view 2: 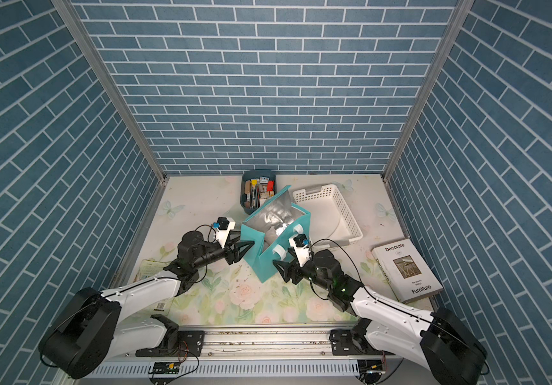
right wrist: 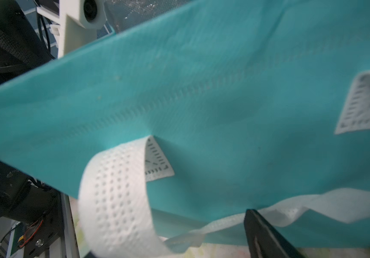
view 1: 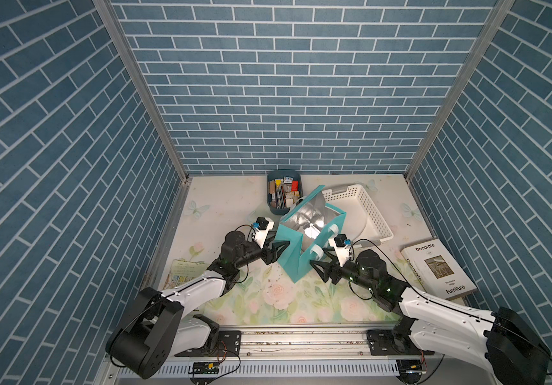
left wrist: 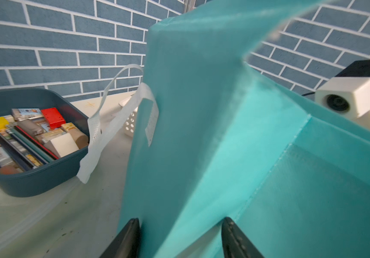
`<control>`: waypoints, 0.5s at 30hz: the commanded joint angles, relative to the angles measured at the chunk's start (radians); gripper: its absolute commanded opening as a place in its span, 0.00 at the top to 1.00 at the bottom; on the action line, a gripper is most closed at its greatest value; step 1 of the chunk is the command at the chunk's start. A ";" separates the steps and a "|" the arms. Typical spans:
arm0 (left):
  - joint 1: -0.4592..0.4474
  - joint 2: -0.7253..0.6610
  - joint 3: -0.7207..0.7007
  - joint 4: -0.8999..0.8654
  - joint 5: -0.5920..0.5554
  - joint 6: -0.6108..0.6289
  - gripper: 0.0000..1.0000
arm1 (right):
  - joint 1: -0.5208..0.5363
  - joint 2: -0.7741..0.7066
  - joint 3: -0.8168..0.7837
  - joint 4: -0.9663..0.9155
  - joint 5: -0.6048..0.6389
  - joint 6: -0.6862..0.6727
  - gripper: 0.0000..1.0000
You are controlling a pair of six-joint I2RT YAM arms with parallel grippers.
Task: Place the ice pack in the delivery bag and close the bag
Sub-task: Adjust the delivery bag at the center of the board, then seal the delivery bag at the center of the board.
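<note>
Floral tabletop (view 1: 221,200), top views: showing delivery bag (view 1: 289,260) gaping, probably cradling ice pack (view 1: 310,231); right gripper (view 1: 319,260) splayed. Left wrist: straddling limp, light corner fold (left wrist: 179,178) with left gripper (left wrist: 180,220), grip unclear. Right wrist: hovering at floppy strap (right wrist: 114,192); likely favouring stitched seam (right wrist: 201,89).

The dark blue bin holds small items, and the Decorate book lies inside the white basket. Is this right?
No: the Decorate book lies on the table, outside the white basket, as both top views show. The rest is right.
</note>
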 commanded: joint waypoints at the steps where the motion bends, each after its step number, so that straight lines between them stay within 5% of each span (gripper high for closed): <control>1: 0.005 0.023 0.017 0.053 0.091 -0.031 0.41 | 0.009 0.013 0.033 0.025 0.050 -0.032 0.18; 15: -0.009 0.031 -0.017 0.091 0.136 -0.142 0.45 | 0.009 0.181 0.137 0.130 0.128 -0.037 0.20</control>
